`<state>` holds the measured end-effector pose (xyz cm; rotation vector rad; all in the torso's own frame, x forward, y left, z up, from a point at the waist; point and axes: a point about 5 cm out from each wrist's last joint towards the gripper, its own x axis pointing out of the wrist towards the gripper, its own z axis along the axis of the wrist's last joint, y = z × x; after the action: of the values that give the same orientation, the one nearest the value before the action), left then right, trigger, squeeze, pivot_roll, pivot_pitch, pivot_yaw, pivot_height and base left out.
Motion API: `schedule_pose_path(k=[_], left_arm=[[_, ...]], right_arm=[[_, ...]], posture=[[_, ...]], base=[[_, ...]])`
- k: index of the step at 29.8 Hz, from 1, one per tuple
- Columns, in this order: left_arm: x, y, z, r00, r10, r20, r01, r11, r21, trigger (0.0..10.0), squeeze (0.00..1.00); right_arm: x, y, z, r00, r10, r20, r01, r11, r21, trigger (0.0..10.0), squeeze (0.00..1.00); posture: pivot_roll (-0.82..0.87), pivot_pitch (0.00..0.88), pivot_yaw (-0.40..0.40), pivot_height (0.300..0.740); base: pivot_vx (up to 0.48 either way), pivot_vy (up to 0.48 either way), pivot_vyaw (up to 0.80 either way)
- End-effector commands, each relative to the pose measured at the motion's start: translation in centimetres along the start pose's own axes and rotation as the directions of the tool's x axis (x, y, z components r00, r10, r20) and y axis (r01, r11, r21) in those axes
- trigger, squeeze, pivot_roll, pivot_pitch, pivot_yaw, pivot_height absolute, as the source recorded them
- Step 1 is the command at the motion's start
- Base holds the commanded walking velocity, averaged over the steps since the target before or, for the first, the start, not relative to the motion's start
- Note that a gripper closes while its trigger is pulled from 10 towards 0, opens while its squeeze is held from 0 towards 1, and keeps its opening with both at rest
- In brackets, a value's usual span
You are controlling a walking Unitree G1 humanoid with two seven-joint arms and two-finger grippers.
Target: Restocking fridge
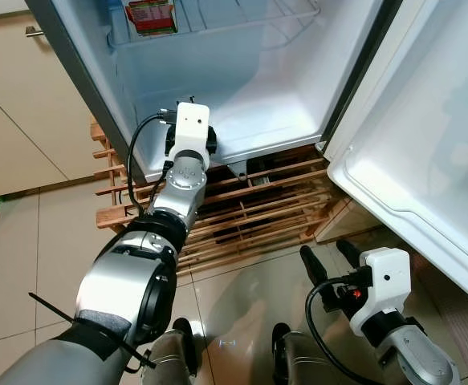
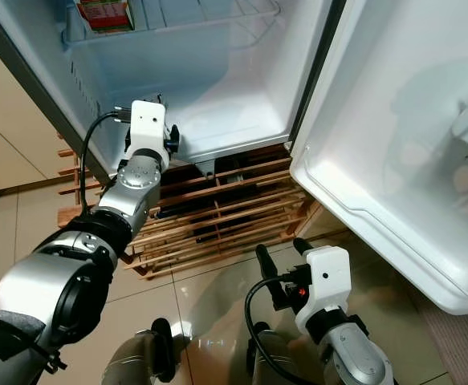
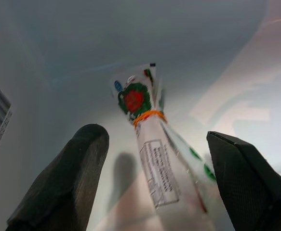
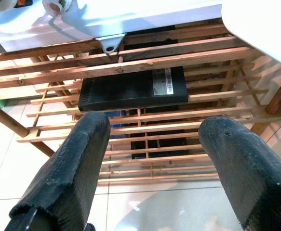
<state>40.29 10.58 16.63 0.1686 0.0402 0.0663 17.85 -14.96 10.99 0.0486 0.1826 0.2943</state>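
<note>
Left gripper (image 3: 154, 163) open inside fridge (image 1: 282, 120), fingers astride plastic packet (image 3: 152, 159) lying on fridge floor; packet looks delivered, release likely done. Right gripper (image 4: 159, 163) open, empty, low nr wooden rack (image 1: 250, 208). Withdrawal pending.

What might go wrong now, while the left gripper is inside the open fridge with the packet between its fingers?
1. The left gripper is open around the clear packet and does not look clamped on it, so the packet may tip or slide on the fridge floor.
2. The left arm reaches over the fridge's lower edge; pulling back low may catch its cable there.
3. The right gripper hangs open in front of the wooden rack, near the open door; a swing could hit either.
</note>
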Motion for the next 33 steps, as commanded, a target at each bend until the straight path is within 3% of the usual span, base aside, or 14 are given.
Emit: schedule_pose_path(k=[1,8,12,15,19,24,25,30,32,33], left_arm=[[-0.1,0.1,-0.4,1.000,0.017,-0.018,-0.017,1.000,0.006,10.0,0.00],[0.1,0.4,0.1,1.000,0.012,0.013,-0.012,1.000,-0.018,10.0,0.00],[-0.1,-0.2,1.0,0.992,-0.080,0.099,0.082,0.996,-0.021,10.0,0.00],[-0.4,-0.3,0.6,0.985,-0.129,0.111,0.132,0.991,-0.018,10.0,0.00],[-2.3,-0.4,-0.6,0.959,-0.249,0.137,0.260,0.963,-0.070,10.0,0.00],[-5.9,0.6,-1.5,0.924,-0.341,0.170,0.360,0.928,-0.092,10.0,0.00],[-6.9,1.1,-1.8,0.926,-0.331,0.181,0.354,0.929,-0.113,10.0,0.00],[-8.7,2.2,-2.5,0.941,-0.287,0.179,0.311,0.942,-0.127,10.0,0.00],[-10.2,2.8,-2.8,0.944,-0.273,0.187,0.295,0.950,-0.103,10.0,0.00],[-12.0,3.0,-3.3,0.945,-0.275,0.179,0.296,0.949,-0.108,10.0,0.00]], right_arm=[[-0.2,0.1,0.0,1.000,-0.005,-0.007,0.005,1.000,-0.003,10.0,0.00],[0.0,0.1,0.0,1.000,-0.006,-0.004,0.006,1.000,-0.006,10.0,0.00],[0.2,-0.2,0.3,0.998,-0.051,0.024,0.051,0.999,-0.009,10.0,0.00],[0.5,-0.4,0.5,0.997,-0.070,0.034,0.070,0.998,-0.005,10.0,0.00],[1.4,-0.9,0.2,0.996,-0.077,0.034,0.077,0.997,-0.003,10.0,0.00],[3.4,-1.6,0.2,0.994,-0.093,0.057,0.093,0.996,-0.008,10.0,0.00],[4.2,-1.9,0.4,0.992,-0.107,0.071,0.108,0.994,-0.009,10.0,0.00],[5.5,-2.2,0.7,0.988,-0.121,0.093,0.122,0.992,-0.014,10.0,0.00],[6.3,-2.6,0.8,0.986,-0.134,0.101,0.137,0.990,-0.019,10.0,0.00],[6.7,-2.8,0.8,0.984,-0.139,0.108,0.141,0.990,-0.016,10.0,0.00]], posture=[[-0.32,0.259,0.025,0.740],[-0.32,0.255,0.030,0.740],[-0.30,0.242,0.039,0.740],[-0.28,0.237,0.043,0.740],[-0.21,0.211,0.045,0.740],[-0.14,0.163,0.051,0.740],[-0.11,0.140,0.053,0.740],[-0.09,0.112,0.053,0.740],[-0.09,0.095,0.048,0.740],[-0.08,0.083,0.039,0.740]], base=[[0.000,0.000,0.00],[0.000,0.000,0.00],[0.000,0.000,0.00],[0.000,0.000,0.00],[0.000,0.000,0.00],[0.000,0.000,0.00],[0.000,0.000,0.00],[0.000,0.000,0.00],[0.000,0.000,0.00],[0.000,0.000,0.00]])
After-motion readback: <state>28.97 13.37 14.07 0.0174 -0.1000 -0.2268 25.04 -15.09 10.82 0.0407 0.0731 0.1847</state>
